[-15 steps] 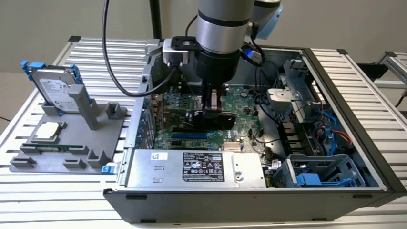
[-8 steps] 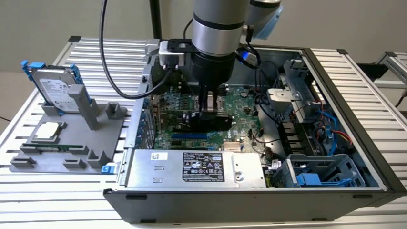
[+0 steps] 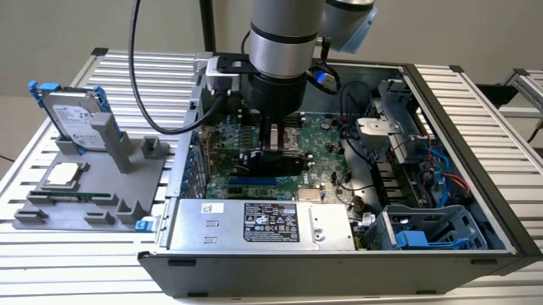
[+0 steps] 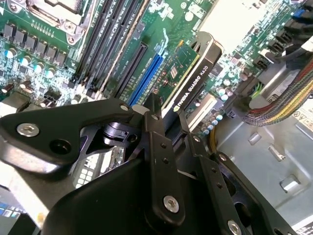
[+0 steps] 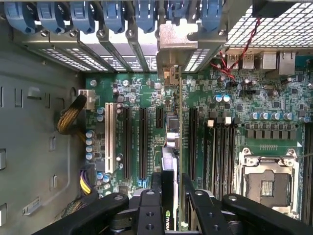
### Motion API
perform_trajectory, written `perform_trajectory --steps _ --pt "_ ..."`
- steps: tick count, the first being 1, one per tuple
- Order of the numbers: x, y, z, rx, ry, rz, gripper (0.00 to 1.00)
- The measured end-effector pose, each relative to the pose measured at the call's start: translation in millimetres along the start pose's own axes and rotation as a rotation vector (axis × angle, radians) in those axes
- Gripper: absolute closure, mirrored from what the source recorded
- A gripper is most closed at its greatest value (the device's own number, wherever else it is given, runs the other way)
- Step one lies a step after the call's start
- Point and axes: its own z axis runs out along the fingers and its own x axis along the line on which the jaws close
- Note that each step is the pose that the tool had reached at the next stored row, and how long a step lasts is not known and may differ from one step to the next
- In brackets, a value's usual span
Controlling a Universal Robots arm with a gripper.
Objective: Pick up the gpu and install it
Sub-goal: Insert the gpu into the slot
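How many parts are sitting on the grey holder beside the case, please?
3: a hard drive upright at the back, a square chip flat in the middle, and a memory stick along the front edge. The holder's posts may hide more.

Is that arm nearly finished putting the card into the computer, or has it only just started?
The pick-up is done: the gripper is shut on the gpu and holds it edge-down inside the open case, above the motherboard slots, its metal bracket up at the rear slot openings. Whether the card is pressed fully home cannot be told, and the gripper has not let go.
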Motion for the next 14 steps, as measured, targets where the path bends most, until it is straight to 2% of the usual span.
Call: perform_trajectory --steps 5,14 --pt "-2.7 0.9 2.1 0.0000 -0.0002 0.002 1.00" --pt "-4.0 7.3 6.9 -0.0001 0.0000 0.002 1.00"
